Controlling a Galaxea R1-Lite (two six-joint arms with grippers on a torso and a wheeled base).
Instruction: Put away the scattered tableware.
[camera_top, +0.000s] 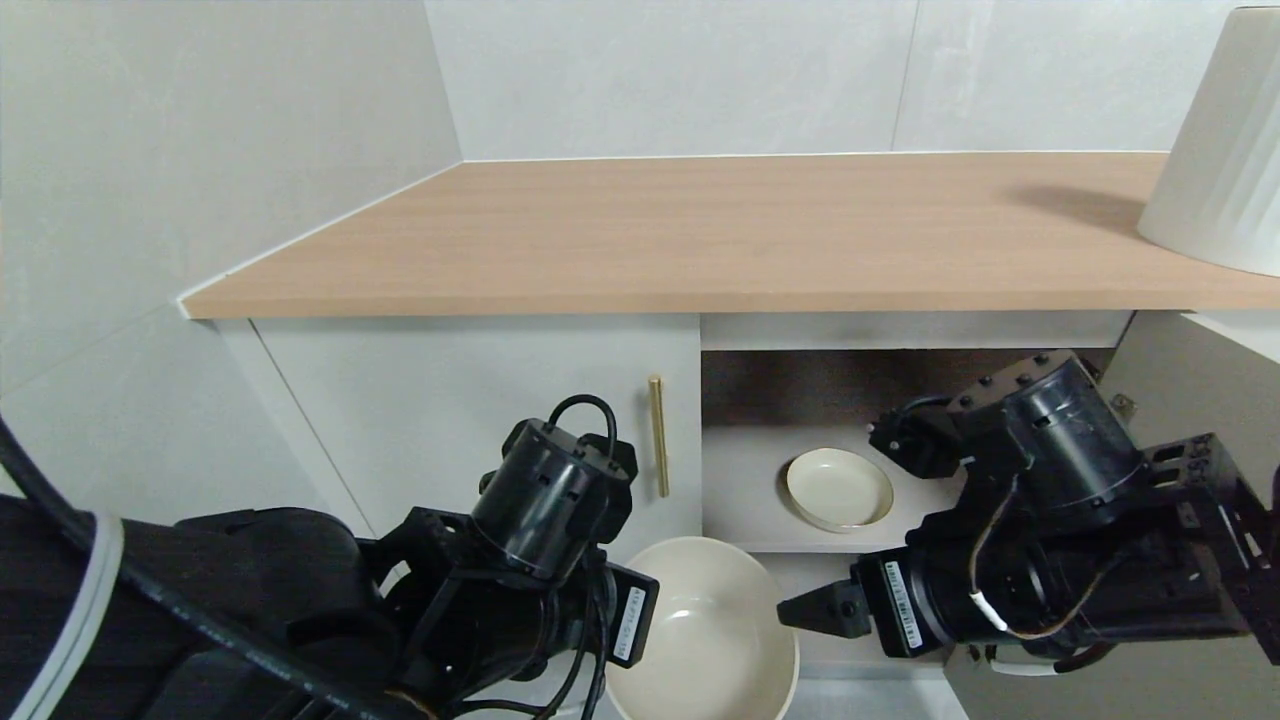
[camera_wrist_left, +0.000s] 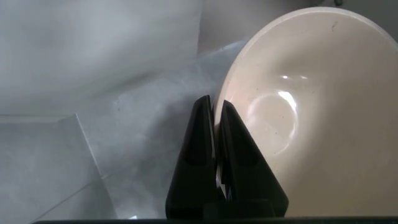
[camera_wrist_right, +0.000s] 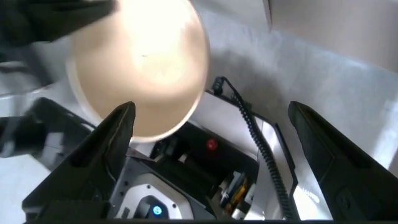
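Cream plate (camera_top: 838, 488) lies shelved. The left hand (camera_wrist_left: 215, 109) clamps the bowl (camera_top: 700, 625), yet to stow; the right hand (camera_wrist_right: 211, 113) is spread apart.

The cabinet (camera_top: 900, 330) has a top (camera_top: 700, 230) that carries a lampshade (camera_top: 1220, 150) at its right end. The cabinet's left door (camera_top: 450, 420) is closed, with a handle (camera_top: 657, 435) at its right edge. The right bay is open, and a plate (camera_top: 838, 487) lies on the shelf (camera_top: 740, 490) inside. Before the cabinet, below the handle, the bowl (camera_top: 700, 630) hangs with its left rim pinched in the left gripper (camera_wrist_left: 214, 106). The right gripper (camera_wrist_right: 211, 109) sits before the open bay, just right of the bowl.
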